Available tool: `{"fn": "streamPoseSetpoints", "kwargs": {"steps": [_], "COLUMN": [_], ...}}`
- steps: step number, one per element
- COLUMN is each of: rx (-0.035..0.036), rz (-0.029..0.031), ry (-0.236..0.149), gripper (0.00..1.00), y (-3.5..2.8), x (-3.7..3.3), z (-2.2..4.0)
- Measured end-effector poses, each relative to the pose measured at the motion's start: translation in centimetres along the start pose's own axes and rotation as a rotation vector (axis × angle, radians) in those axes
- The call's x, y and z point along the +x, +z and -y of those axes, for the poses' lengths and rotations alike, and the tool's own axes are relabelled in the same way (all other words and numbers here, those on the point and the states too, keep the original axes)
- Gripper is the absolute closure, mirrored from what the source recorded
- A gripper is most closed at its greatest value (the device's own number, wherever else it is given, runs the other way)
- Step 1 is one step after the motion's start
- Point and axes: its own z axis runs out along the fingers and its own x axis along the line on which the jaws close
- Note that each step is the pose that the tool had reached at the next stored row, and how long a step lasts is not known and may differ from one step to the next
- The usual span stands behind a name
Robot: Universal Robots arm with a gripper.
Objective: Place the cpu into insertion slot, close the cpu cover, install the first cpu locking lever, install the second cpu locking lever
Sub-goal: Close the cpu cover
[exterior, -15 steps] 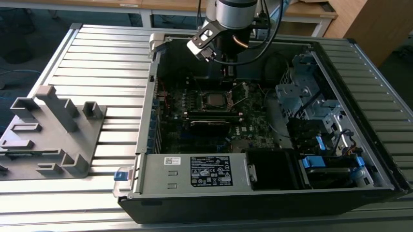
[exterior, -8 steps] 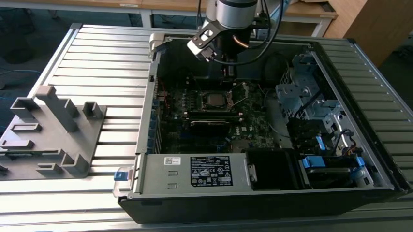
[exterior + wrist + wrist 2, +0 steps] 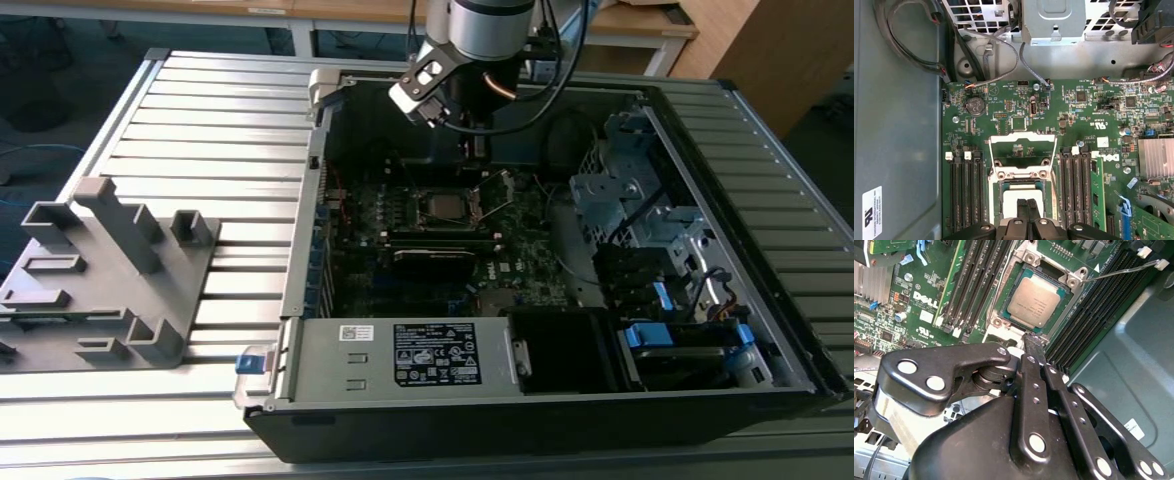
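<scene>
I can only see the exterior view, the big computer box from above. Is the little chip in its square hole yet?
Observer: Yes. In the second wrist view the cpu lies flat in the insertion slot.
Operator: Is the shiny lid shut over it?
Observer: No. In the first wrist view the cpu cover stands swung open, away from the cpu.
Operator: Where is the claw?
Observer: In the second wrist view the gripper, fingers together, is right beside the insertion slot's edge.

Insertion slot (image 3: 1002, 200) partly behind tool (image 3: 1029, 205)
</scene>
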Motion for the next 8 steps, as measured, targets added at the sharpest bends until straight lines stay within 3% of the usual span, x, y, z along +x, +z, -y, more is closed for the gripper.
{"fn": "streamPoseSetpoints", "kwargs": {"steps": [8], "rx": [0.0000], "rz": [-0.0001], "ry": [0.000], "gripper": [0.89], "y": [0.06], "x": [0.09], "z": [-0.80]}}
